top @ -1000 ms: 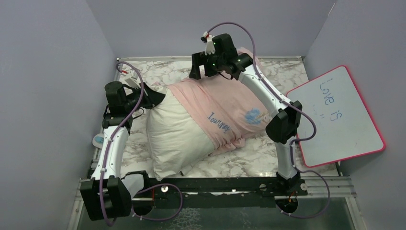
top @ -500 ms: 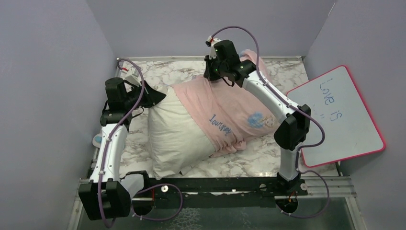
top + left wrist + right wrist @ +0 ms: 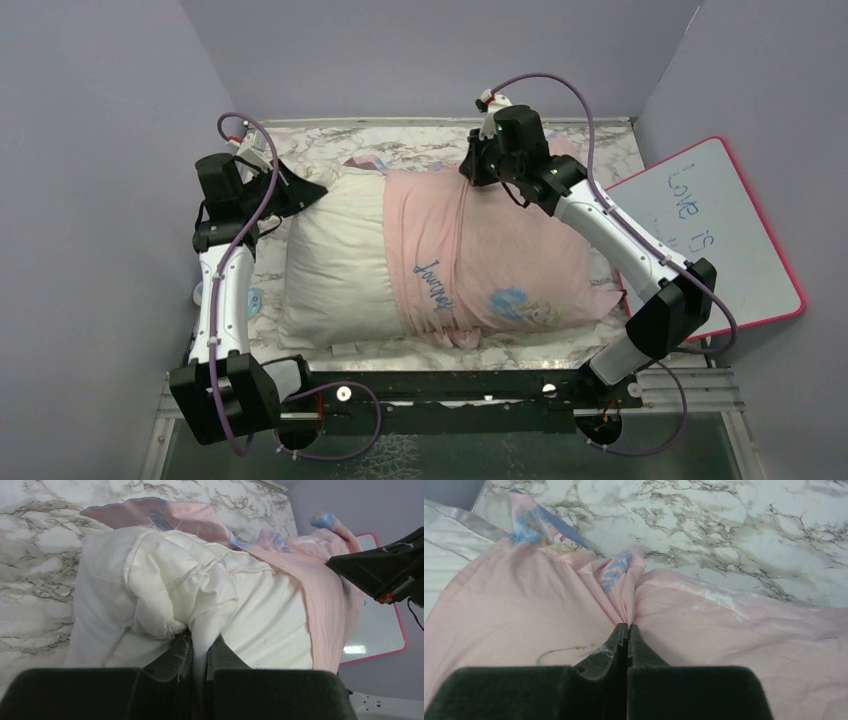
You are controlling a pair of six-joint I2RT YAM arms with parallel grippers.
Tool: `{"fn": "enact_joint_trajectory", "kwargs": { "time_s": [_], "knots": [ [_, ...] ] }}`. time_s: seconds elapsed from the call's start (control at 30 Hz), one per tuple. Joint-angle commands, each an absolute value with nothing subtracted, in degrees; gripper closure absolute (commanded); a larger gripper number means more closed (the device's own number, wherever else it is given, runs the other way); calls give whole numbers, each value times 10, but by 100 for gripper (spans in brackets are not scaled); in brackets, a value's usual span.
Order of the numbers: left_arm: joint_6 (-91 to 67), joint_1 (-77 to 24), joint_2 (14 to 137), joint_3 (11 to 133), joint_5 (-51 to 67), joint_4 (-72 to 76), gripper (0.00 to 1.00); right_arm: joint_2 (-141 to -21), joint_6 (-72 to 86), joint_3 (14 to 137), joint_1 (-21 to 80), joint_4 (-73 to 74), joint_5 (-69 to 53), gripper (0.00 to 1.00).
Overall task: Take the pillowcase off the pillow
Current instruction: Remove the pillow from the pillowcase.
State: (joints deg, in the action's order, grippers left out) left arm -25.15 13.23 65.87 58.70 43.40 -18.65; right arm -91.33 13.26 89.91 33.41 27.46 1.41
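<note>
The marble tabletop [image 3: 400,135] carries the pillow [image 3: 335,265] lengthwise across its middle, the bare white end toward the left edge. The pillowcase [image 3: 500,250], pink side up with its cursive lettering showing, covers roughly the right half; its hem crosses the pillow near the middle, so by my judgement the job is about halfway done.

The left gripper [image 3: 198,645] is clamped on a bunched white corner of the pillow near the far-left corner of the tabletop. That makes it the anchor. The right gripper [image 3: 627,630] has its jaws pressed together on a small pleat of pink cloth at the far side of the pillowcase (the fabric puckers straight into the fingers). It looks like a grip on the case alone, though the wrist view does not show how deep the cloth sits or whether any pillow is caught underneath.

To do this step well, the left arm should hold firm while the right draws the cloth toward the right edge, along the pillow's length, low and steady. A sideways or upward tug would likely bunch the hem and drag the pillow. The pinch is thin and could slip, and the pink-framed whiteboard [image 3: 720,240] at the right edge limits the room to pull.
</note>
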Motion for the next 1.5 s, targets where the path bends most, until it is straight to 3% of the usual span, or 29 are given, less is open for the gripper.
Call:
{"fn": "enact_joint_trajectory", "kwargs": {
  "time_s": [0.0, 0.07, 0.1, 0.27, 0.4, 0.5, 0.6, 0.7, 0.77, 1.0, 1.17, 1.37, 1.43, 1.47],
  "knots": [
    [-242, 153, 642, 596, 506, -135, 100, -880, 124, 903, 310, 242, 45, 83],
    [-229, 153, 638, 598, 544, -134, 100, -885, 127, 916, 310, 239, -7, 54],
    [-224, 153, 635, 597, 561, -134, 100, -889, 131, 924, 310, 237, -36, 44],
    [-222, 145, 627, 599, 584, -134, 100, -913, 186, 947, 310, 220, -119, 18],
    [-225, 138, 617, 596, 582, -134, 100, -917, 284, 949, 310, 209, -98, 0],
    [-229, 137, 612, 593, 582, -133, 100, -878, 290, 911, 310, 161, -137, 0],
    [-235, 137, 608, 592, 581, -134, 100, -778, 253, 778, 310, -5, -220, 0],
    [-237, 136, 609, 595, 578, -134, 100, -679, 315, 605, 310, -210, -165, 0],
    [-237, 135, 612, 599, 580, -134, 100, -659, 337, 581, 310, -191, -124, 0],
    [-245, 121, 627, 599, 587, -132, 100, -792, 256, 792, 310, 148, -124, 0],
    [-248, 104, 623, 600, 575, -133, 100, -909, 211, 903, 311, 245, -214, 1],
    [-252, 89, 614, 594, 580, -136, 100, -1053, 214, 1070, 314, 377, -220, 3],
    [-252, 87, 608, 590, 578, -138, 100, -1077, 192, 1093, 319, 392, -239, 5],
    [-252, 87, 606, 588, 576, -140, 100, -1084, 156, 1103, 325, 401, -246, 12]
  ]
}}
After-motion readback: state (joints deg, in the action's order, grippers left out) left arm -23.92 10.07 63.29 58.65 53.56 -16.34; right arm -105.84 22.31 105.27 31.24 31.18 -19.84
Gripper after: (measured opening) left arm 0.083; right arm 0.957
